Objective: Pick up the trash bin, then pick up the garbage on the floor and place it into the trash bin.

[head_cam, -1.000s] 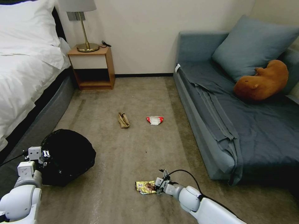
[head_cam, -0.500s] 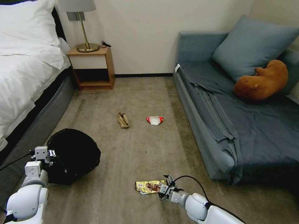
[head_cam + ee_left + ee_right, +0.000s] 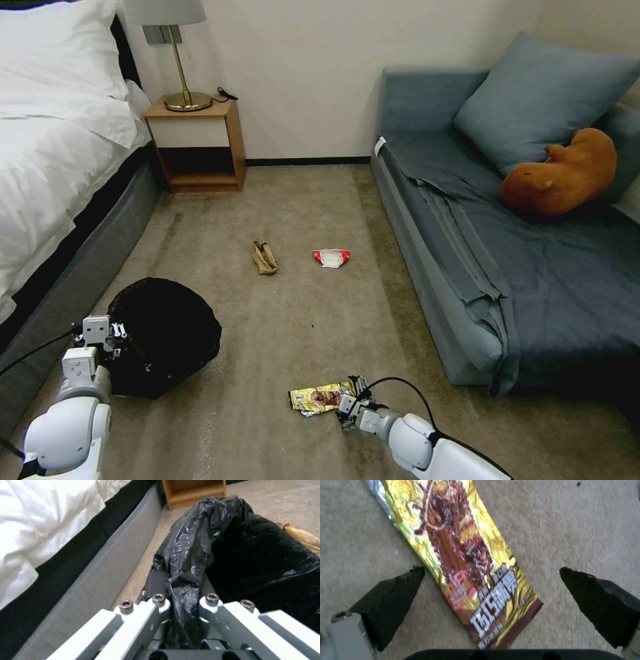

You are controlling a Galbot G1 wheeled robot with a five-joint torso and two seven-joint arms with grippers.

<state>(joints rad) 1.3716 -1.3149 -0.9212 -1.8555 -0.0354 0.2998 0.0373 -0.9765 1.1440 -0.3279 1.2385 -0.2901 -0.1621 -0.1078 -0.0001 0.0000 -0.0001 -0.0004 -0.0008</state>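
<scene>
Our left gripper (image 3: 115,339) clamps the trash bin (image 3: 167,333) liner at eight o'clock; our right gripper (image 3: 491,590), fingers wide, straddles the yellow wrapper (image 3: 466,562) at six; tan scrap (image 3: 265,257) lies centrally.

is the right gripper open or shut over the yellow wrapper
Open. The right gripper has its fingertips spread either side of the yellow wrapper, which lies flat on the carpet.

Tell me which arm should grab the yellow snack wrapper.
Right. The right gripper hangs open just over the yellow snack wrapper, one finger on each side of it on the carpet. The left gripper is shut on the black bag of the trash bin, off beside the bed.
</scene>
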